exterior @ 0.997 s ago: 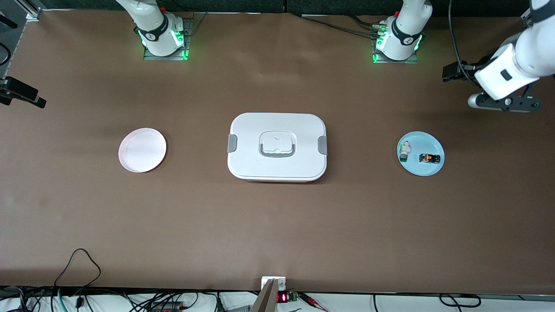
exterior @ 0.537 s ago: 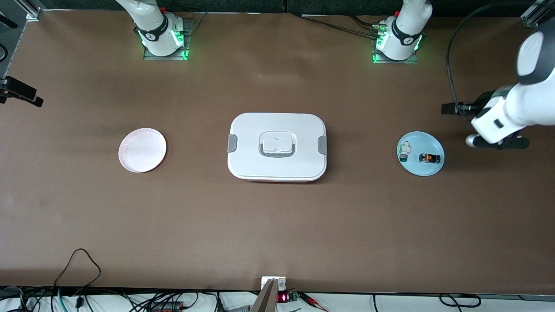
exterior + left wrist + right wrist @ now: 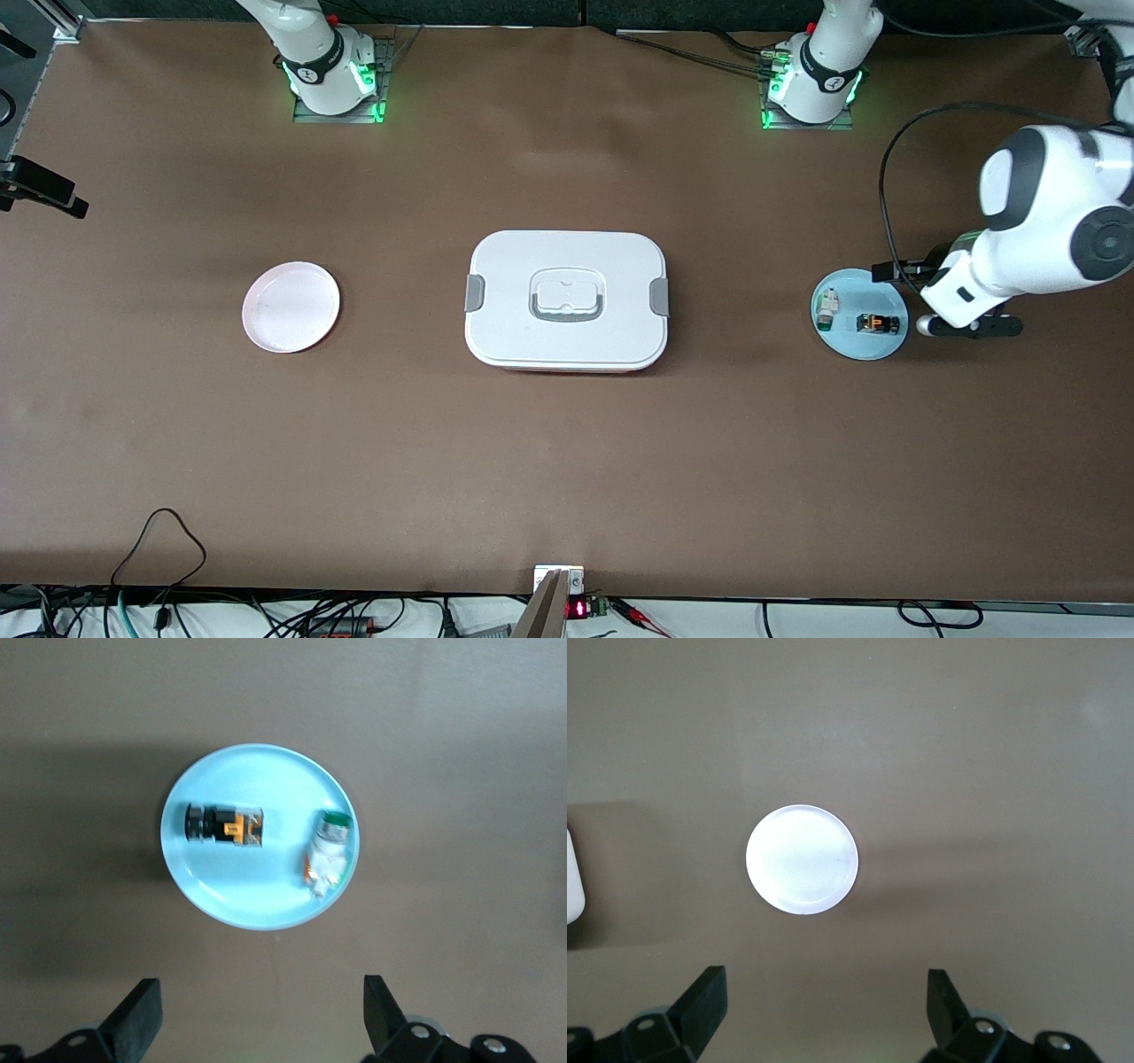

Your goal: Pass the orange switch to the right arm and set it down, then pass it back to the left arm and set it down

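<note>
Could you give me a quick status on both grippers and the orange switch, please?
Left gripper open, above table beside blue plate. Right gripper open, high off to the side of pink plate. Orange switch on blue plate, untouched. Box mid-table between the plates.

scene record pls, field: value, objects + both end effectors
orange switch: on blue plate, beside white-and-green component
blue plate: toward left arm's end of table
box: mid-table, lid on, between the plates
pink plate: toward right arm's end, nothing on it
left end effector: open, high beside blue plate, holds nothing
right end effector: open, above table near pink plate, holds nothing
</note>
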